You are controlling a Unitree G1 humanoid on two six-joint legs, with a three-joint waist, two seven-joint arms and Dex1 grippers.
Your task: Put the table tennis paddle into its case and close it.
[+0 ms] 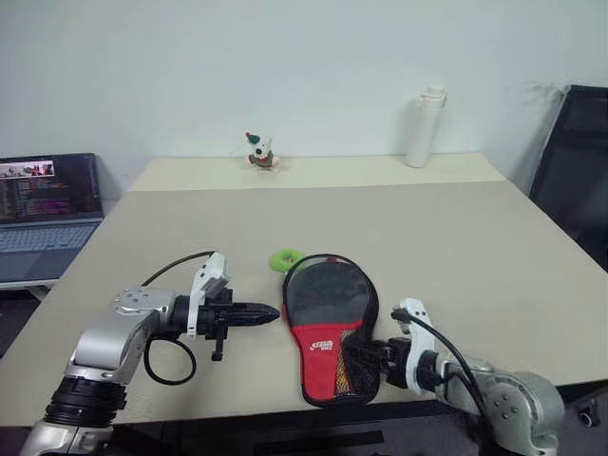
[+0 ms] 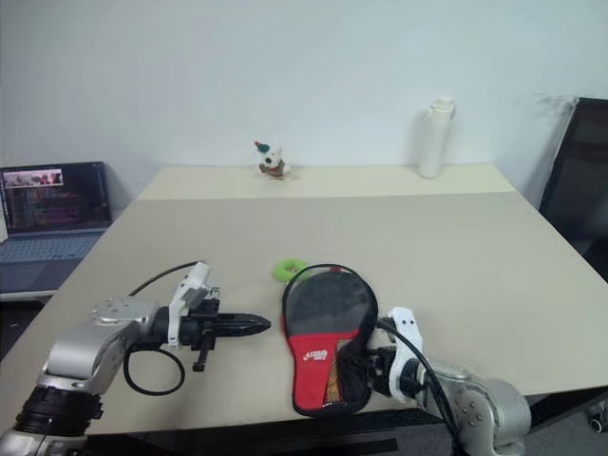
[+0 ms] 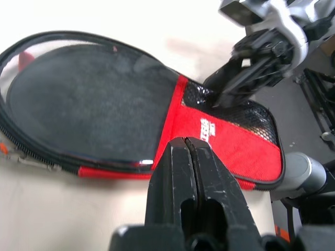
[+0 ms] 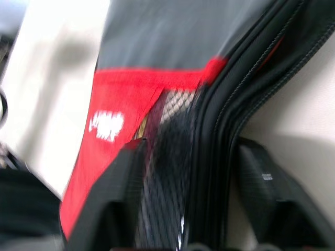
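Note:
The case (image 1: 328, 323) lies flat near the table's front edge, with its round black end facing away and its red logo panel (image 3: 220, 141) and mesh pocket (image 1: 353, 366) facing me. Its zip rim gapes a little at the round end. The paddle is hidden. My left gripper (image 1: 269, 313) is shut on nothing. It points sideways at the case's left rim, its tip just short of it. My right gripper (image 1: 373, 359) is open at the mesh corner. Its fingers (image 4: 269, 193) straddle the case's zipped edge (image 4: 220, 136).
A green ring (image 1: 284, 258) lies just beyond the case. At the back of the table (image 1: 456, 237) stand a white bottle (image 1: 423, 128) and a small figurine (image 1: 258, 152). An open laptop (image 1: 47, 204) sits off to the left and a black chair (image 1: 579, 180) to the right.

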